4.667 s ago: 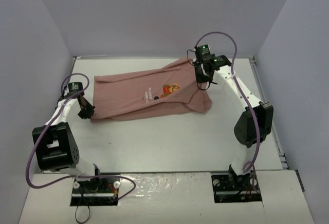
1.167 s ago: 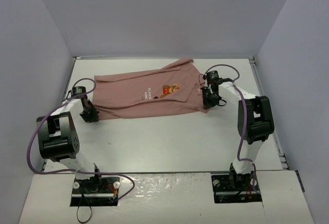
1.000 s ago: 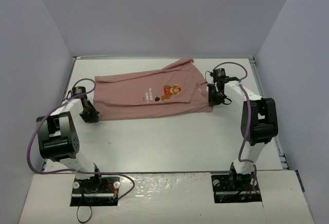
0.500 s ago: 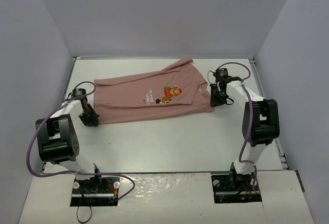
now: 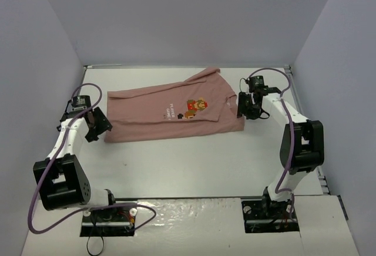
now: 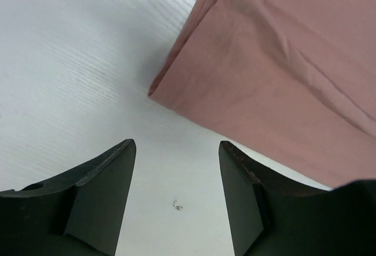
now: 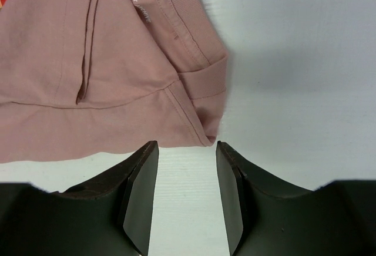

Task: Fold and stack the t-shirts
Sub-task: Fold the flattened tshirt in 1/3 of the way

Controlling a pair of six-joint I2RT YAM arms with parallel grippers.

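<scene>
T-shirt (image 5: 147,115) lies on table (image 5: 194,162) between left fingers (image 6: 100,197) and right fingers (image 7: 138,191), both spread, empty.

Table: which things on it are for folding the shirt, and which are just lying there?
For the job:
- t-shirt
- left arm
- right arm

Just there:
- table
- walls
- tiny dark speck

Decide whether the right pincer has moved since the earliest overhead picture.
Yes. The right pincer has moved closer to the table's right edge and toward the near side, and now sits open beside the t-shirt's right end.
</scene>
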